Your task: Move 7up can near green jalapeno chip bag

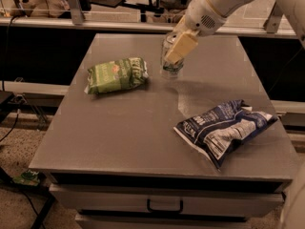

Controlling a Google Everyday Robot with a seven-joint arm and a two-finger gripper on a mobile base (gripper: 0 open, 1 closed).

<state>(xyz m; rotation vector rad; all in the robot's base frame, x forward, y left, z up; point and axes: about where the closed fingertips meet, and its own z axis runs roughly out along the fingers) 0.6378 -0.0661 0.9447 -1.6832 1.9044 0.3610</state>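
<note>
The 7up can (170,67) is held upright in my gripper (175,51), at or just above the grey table (143,123) near its far middle. My fingers (180,46) are shut around the can and hide part of it. The green jalapeno chip bag (116,75) lies flat on the table just left of the can, a small gap between them. My white arm reaches in from the upper right.
A larger dark blue-and-white chip bag (224,128) lies on the table's right front part. A drawer with a handle (164,206) sits under the table's front edge. A rail and other furniture stand behind the table.
</note>
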